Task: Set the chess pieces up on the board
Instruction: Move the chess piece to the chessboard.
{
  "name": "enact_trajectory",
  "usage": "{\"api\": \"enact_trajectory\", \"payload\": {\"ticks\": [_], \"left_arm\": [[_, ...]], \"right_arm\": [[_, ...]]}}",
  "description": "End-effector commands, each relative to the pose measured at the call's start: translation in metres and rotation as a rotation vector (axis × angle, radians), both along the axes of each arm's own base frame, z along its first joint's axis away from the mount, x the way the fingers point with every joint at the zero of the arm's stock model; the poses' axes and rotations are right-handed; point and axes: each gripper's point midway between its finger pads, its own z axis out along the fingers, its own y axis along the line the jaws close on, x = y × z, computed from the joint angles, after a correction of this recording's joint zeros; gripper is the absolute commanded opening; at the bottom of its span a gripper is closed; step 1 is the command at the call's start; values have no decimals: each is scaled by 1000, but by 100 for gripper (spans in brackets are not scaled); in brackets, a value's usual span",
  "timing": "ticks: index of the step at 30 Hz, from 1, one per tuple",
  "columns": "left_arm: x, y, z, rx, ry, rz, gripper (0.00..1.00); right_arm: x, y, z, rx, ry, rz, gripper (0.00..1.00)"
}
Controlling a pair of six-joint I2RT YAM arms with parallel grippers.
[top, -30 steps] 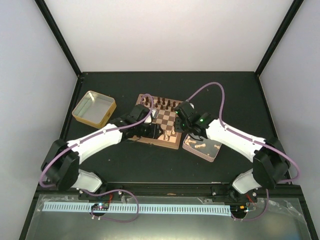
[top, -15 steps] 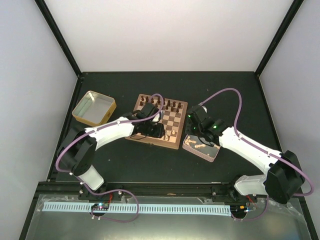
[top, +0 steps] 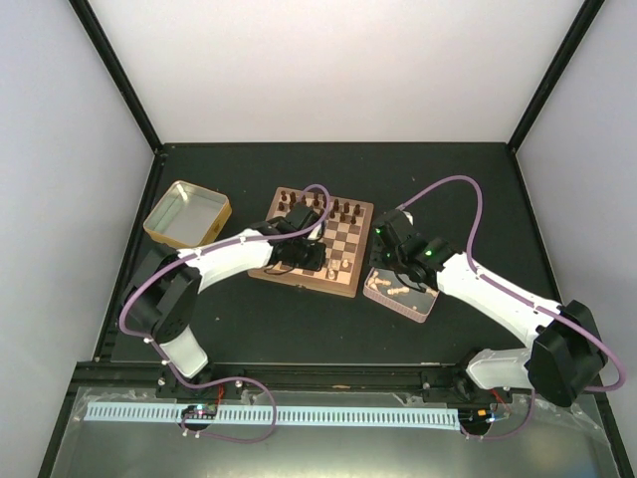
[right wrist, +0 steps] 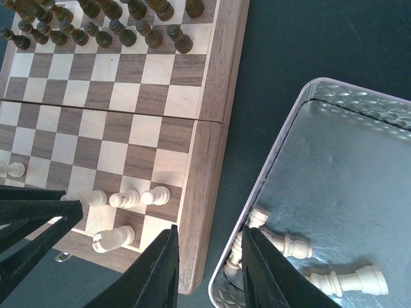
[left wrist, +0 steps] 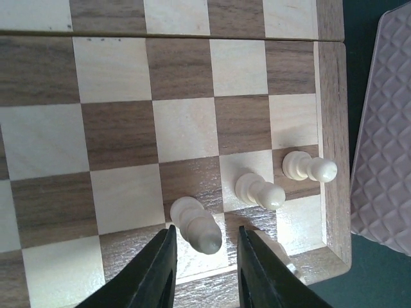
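The board (top: 336, 245) lies mid-table with dark chessmen along its far rows. In the left wrist view three tan pawns stand near the board's near right corner (left wrist: 196, 224) (left wrist: 260, 191) (left wrist: 309, 168). My left gripper (left wrist: 205, 247) is open, with its fingers on either side of the leftmost pawn and a gap on both sides. A tan knight (right wrist: 114, 239) stands one square in from the corner. My right gripper (right wrist: 210, 239) is open and empty, over the gap between the board's right frame and the pink tin (right wrist: 359, 192). The tin holds several loose tan pieces (right wrist: 350, 281).
A gold tin (top: 187, 214) stands at the left of the board. The pink tin (top: 401, 292) sits close against the board's near right corner. Another tan pawn (right wrist: 11, 170) stands further left on the board. The left arm's cable arches over the board.
My right gripper has drawn back from the board to the tin's edge. My left arm has swung in and its gripper is still over the board's near rows.
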Motion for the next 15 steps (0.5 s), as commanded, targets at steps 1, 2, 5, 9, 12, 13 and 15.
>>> {"api": "enact_trajectory", "payload": {"ticks": [1,2,5,9,12,13,15], "left_arm": [[13,-4,7,22,-47,-5,24],[14,-4,6,25,-48,-5,21],[13,-4,3,34,-41,-11,11],[6,0,1,48,-21,-23,3],[-4,2,0,65,-6,-44,2],[-6,3,0,70,0,-48,2],[-13,5,-2,85,14,-61,2]], "right_arm": [[5,-5,9,8,-42,-27,28],[5,-5,9,8,-41,-27,28],[5,-5,8,6,-40,-28,28],[5,-6,8,4,-41,-29,28],[5,-6,7,3,-39,-30,27],[5,-6,6,3,-38,-30,27],[5,-6,5,3,-37,-29,27]]}}
